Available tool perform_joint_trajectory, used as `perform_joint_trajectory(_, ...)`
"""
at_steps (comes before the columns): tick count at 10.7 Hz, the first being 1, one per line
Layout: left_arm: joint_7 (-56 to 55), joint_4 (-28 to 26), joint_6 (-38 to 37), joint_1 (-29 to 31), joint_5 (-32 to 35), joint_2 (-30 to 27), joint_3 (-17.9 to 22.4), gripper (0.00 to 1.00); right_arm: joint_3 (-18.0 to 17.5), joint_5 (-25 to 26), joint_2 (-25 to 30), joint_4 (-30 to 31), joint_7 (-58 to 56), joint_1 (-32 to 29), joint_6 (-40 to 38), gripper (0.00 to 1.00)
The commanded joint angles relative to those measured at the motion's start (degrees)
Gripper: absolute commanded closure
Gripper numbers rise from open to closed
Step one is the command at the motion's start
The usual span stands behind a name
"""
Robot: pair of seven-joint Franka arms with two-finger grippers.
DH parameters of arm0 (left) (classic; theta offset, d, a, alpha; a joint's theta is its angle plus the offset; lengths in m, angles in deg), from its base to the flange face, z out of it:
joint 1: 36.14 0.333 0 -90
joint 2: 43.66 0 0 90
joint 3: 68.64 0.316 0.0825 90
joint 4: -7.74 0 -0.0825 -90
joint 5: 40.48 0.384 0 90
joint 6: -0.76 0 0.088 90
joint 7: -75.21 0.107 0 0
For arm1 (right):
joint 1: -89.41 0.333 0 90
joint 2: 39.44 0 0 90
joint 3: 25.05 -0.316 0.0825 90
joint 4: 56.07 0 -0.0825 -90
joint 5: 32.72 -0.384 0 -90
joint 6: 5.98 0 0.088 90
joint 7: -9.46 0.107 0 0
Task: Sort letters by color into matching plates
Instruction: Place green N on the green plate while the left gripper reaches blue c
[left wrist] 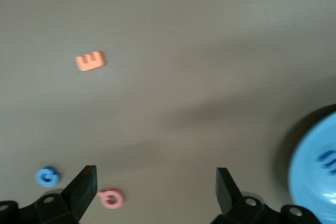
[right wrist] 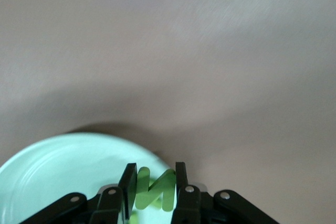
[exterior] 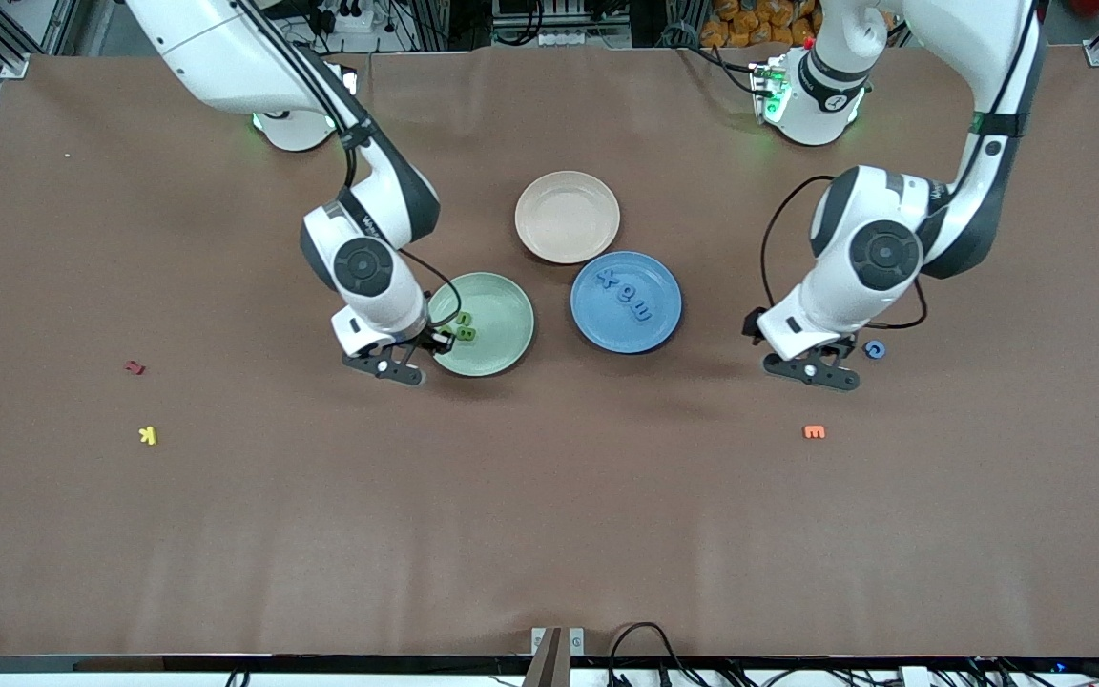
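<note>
My right arm bends down from its base and its right hand (right wrist: 152,184) hangs over the edge of the green plate (exterior: 502,310) — the edge toward the right arm's end of the bench (exterior: 549,525). Its fingers are squeezed on a green letter (right wrist: 153,188), which sits upright between them. Two more green letters (exterior: 464,326) lie in that plate, close to the hand. My left arm bends down too, and its left hand (left wrist: 156,192) hangs over the bare bench with its fingers spread wide, holding nothing. A blue letter (exterior: 875,350) lies on the bench just beside that hand, and a pink letter (left wrist: 111,198) lies close by. An orange letter (exterior: 814,432) lies nearer the front camera. The blue plate (exterior: 626,301) sits beside the green one with three blue letters (exterior: 626,294) in it.
</note>
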Motion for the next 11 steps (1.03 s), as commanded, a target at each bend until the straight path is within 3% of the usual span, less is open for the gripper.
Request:
perform_joint_trajectory(1,7.0,-2.3,-0.3,-0.2,-1.2,-1.9,4.4,0.0,0.5,-3.6,-0.3,0.0,3.1,4.2,-0.2,0.96)
perform_joint_trajectory(3,9.6,-3.4,0.6,0.0,-1.2,-1.8,6.2,0.0,0.5,-3.8,-0.2,-0.1,3.1,4.7,-0.3,0.96)
perform_joint_trajectory(4,11.7,-4.9,2.8,-0.1,-1.1,-1.9,7.6,0.0,0.6,-3.8,-0.2,-0.2,3.0,4.7,-0.3,0.9)
perform_joint_trajectory(5,13.6,-6.7,5.5,-0.1,-1.1,-2.3,8.8,0.0,0.8,-4.0,-0.2,-0.4,3.0,4.6,-0.3,0.23)
perform_joint_trajectory(6,14.4,-7.9,7.0,0.1,-1.1,-2.4,9.1,0.0,0.9,-4.4,-0.2,-0.5,3.1,4.5,-0.3,0.0)
perform_joint_trajectory(11,22.7,-11.6,14.0,3.0,-4.4,-1.2,11.0,0.0,2.3,-4.3,0.5,-1.1,0.4,3.0,-1.0,0.0)
